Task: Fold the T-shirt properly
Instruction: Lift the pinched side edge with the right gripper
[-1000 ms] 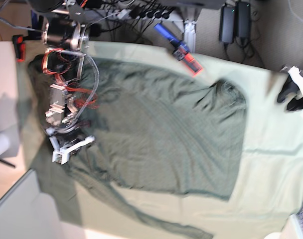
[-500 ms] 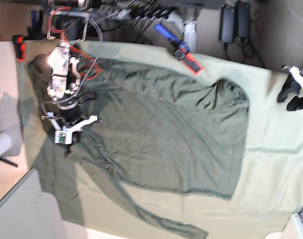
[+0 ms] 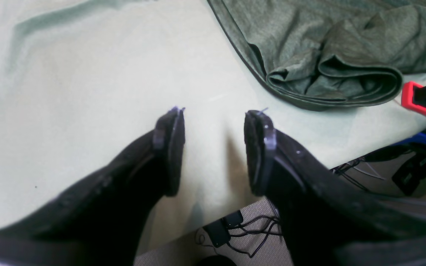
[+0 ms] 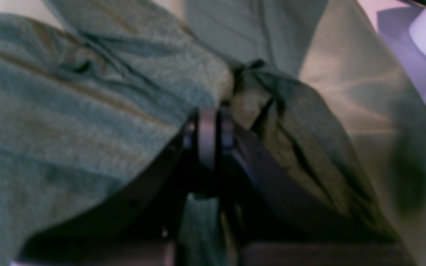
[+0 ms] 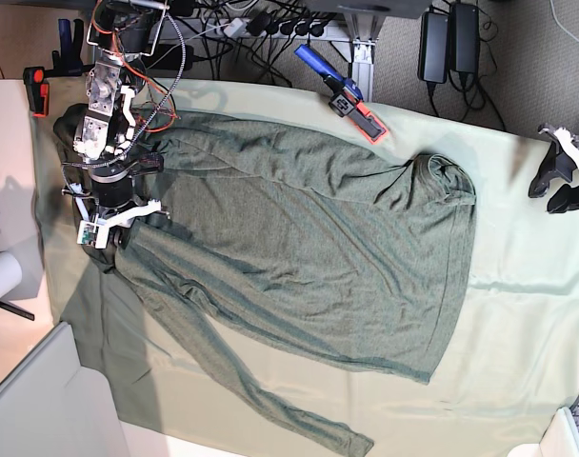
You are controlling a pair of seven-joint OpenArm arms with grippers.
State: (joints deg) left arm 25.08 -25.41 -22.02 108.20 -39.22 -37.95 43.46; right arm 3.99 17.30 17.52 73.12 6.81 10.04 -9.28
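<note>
Spreading stage: right gripper (image 4: pixel 211 122), jaws clamped on the T-shirt (image 5: pixel 309 248) near the cloth sheet's (image 5: pixel 518 314) edge, should next draw it flat; left gripper (image 3: pixel 213 147) waits, jaws wide.

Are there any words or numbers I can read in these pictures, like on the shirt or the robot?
No readable text anywhere.
T-shirt: plain fabric, no print or label showing.
Pale cloth sheet: plain.
Red and blue clamp: no lettering can be made out at this size.
Right tool: that view is blurred, nothing to read.
</note>
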